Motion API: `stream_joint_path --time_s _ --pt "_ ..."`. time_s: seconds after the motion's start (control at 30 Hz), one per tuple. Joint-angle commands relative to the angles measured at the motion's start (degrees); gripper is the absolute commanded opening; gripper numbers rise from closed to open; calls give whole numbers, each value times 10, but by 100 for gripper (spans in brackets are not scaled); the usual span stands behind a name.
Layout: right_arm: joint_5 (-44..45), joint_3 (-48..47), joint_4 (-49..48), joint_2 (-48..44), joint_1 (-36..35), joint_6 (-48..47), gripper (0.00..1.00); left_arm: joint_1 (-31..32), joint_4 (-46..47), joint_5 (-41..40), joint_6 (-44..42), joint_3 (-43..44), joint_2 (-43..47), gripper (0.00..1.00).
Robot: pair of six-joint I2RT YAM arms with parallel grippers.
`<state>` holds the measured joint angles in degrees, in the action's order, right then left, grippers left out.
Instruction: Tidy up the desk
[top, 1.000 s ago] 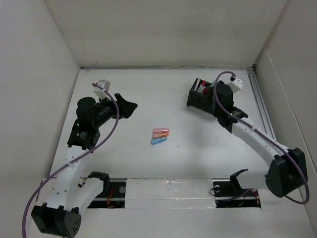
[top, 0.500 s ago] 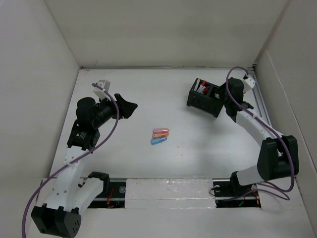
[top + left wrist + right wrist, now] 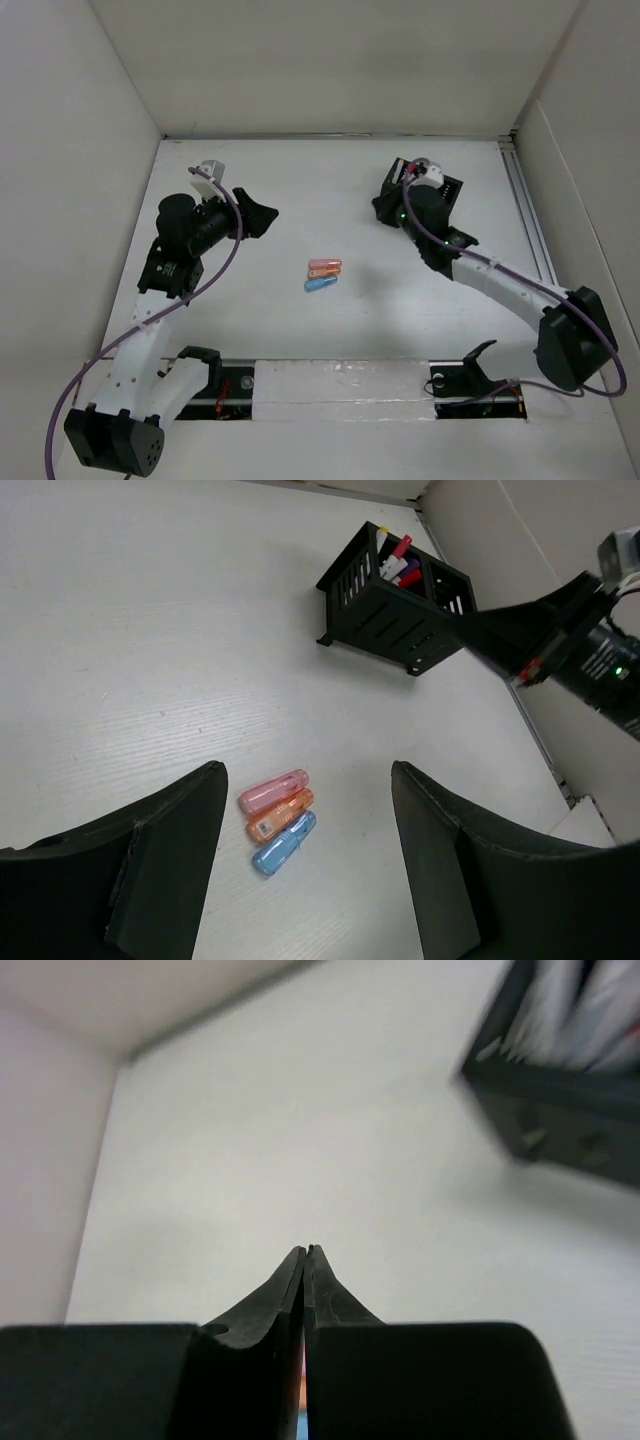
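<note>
A: How will the flat, matte white desk (image 3: pixel 300 180) itself handle?

B: It looks stiff, heavy and fixed between its walls, running from the arm bases to the back wall. There is nowhere on it to take hold. Tidying it most likely means lifting what lies loose on it.

A: Nearest first, then.

B: The left gripper (image 3: pixel 308 772) hangs above the left part of the desk. Its jaws are spread wide, with nothing held between them and nothing touched. Just to the right of it, near the middle of the desk, lie three small capsule-shaped plastic pieces side by side and touching: the pink capsule (image 3: pixel 273 791), the orange capsule (image 3: pixel 279 815) and the blue capsule (image 3: pixel 283 842).

A: How would those grip?

B: They are probably light, hard and a little slippery. A pinch across the short width at mid-length seems safest, and the two outer ones are the easiest to reach.

A: And farther off?

B: The black slatted organizer box (image 3: pixel 395 610) stands toward the far right, with coloured pens (image 3: pixel 400 565) upright in one compartment. The right gripper (image 3: pixel 305 1252) is close by it, with its jaws pressed fully together and no object showing between them. Whether it touches the box cannot be told.
</note>
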<state>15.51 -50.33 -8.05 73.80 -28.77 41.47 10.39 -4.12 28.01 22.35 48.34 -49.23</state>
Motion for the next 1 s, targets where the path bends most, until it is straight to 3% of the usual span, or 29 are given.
stream_joint_path --time_s 0.0,0.03,0.1,0.13,0.17,0.63,0.97 --pt "-73 6 -26 64 -79 -36 6 -3 18 7 -5 11 -7 63" --pt "-72 -2 -14 84 -97 -53 10 -3 22 9 -4 8 -7 63" --pt "-48 -28 23 135 -144 -63 26 -3 26 1 -3 7 -5 63" --pt "-39 -35 40 150 -159 -74 41 -3 23 -1 -3 11 -7 63" --pt "-29 -49 50 162 -170 -78 45 -3 20 -1 -4 14 -11 63" --pt "-60 -65 118 218 -276 -54 58 -3 17 2 -8 17 -15 62" --pt "-30 -91 145 260 -302 -22 71 -3 23 -4 -5 12 -6 62"
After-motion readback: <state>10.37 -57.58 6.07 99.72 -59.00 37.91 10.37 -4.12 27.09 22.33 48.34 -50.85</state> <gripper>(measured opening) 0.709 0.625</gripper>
